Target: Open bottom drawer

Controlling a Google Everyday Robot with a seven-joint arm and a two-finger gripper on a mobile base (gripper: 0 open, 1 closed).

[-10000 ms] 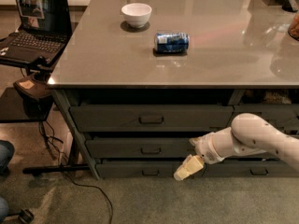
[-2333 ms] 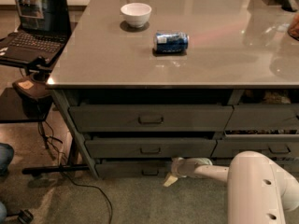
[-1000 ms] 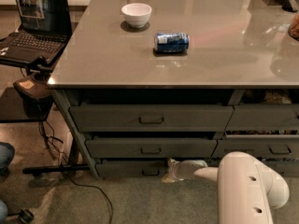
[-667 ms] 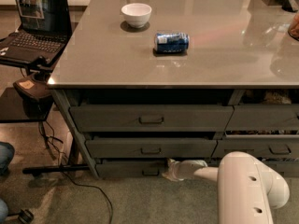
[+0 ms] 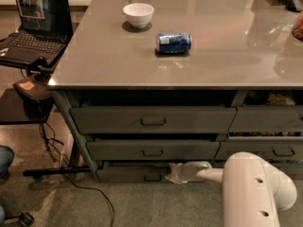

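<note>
The gripper (image 5: 177, 173) is resting against the bottom drawer (image 5: 124, 174) — its hold, I cannot tell; rigid, probably heavy, it is wanting a pull at its loop handle (image 5: 153, 178).

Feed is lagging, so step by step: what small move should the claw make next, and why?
Probably keep pulling the bottom drawer outward from where the claw is. The claw sits low at that drawer's front, just beside the handle, and the drawer looks slightly open.
</note>
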